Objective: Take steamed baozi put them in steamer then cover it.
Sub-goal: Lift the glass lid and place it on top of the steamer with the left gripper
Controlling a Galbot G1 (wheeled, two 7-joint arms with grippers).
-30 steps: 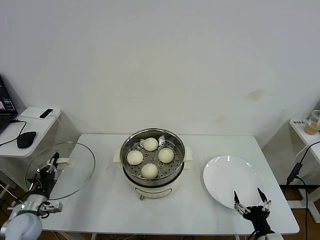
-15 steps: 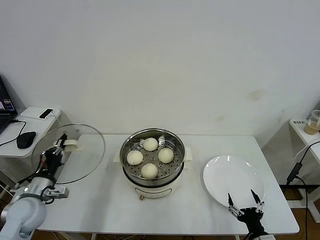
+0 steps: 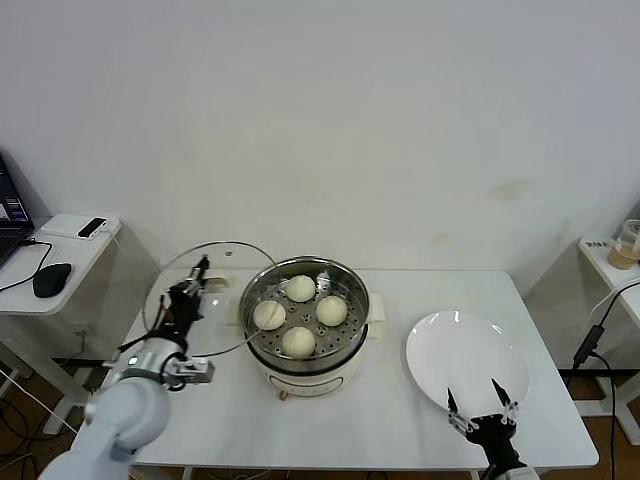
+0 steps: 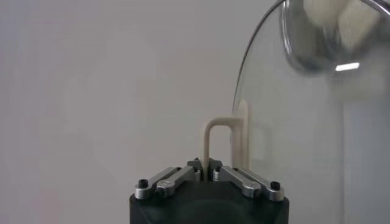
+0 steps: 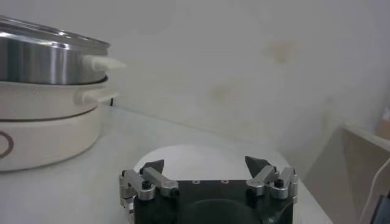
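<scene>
plain white wall backs a white desk [image 3: 220,400], with a small side stand at the far left carrying a laptop edge, a dark mouse [image 3: 52,279] and a small dark device.

moving rightward, the left gripper [image 3: 186,300] is pressed together on the cream handle of the cover [image 3: 215,270], pinching it so the glass disc hangs tilted in the air just left of the steamer [image 3: 305,345]; the wrist view shows the handle [image 4: 217,141] clamped between the jaws and the glass [image 4: 292,122] standing nearly on edge. the cover's right rim overlaps the steamer's left edge in the head view, but i cannot tell whether they touch.

next, the steamer sits mid-desk with all 4 steamed baozi [image 3: 300,315] already on its perforated floor, so only the covering step looks left.

further right lies a white plate [image 3: 465,355], bare, and at the desk's front edge the right gripper [image 3: 478,408] waits with its fingers spread wide, holding nothing.

risks from here: the grip is on a thin handle with the heavy glass hanging off it, so the cover could swing or slip as it is levelled. coming in tilted, its low rim may strike the steamer wall or press a bun instead of seating on the rim.

at the far right another stand holds a cup [image 3: 628,243], with cables trailing below.
</scene>
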